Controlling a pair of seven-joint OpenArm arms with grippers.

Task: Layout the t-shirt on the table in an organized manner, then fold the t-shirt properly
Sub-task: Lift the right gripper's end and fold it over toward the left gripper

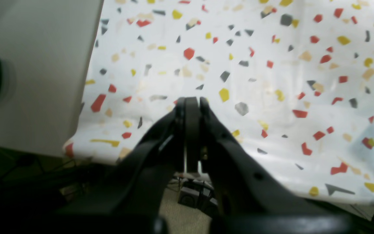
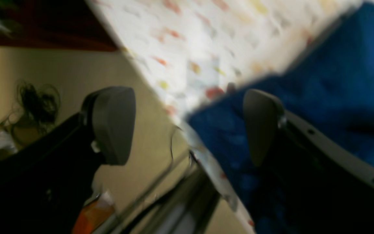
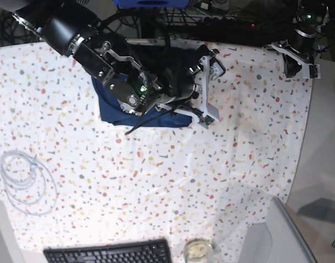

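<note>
The dark blue t-shirt lies bunched at the far middle of the speckled table, mostly hidden under my right arm. My right gripper is open at the shirt's right end. In the right wrist view, which is blurred, one finger stands over the blue t-shirt, which reaches the edge of the table. The other finger is past that edge, over the floor. My left gripper is at the table's far right corner, away from the shirt. The left gripper is shut on nothing above the table.
A coiled white cable lies at the table's left. A black keyboard and a glass sit at the near edge. A pale panel stands at the near right, and a plain grey surface borders the right side.
</note>
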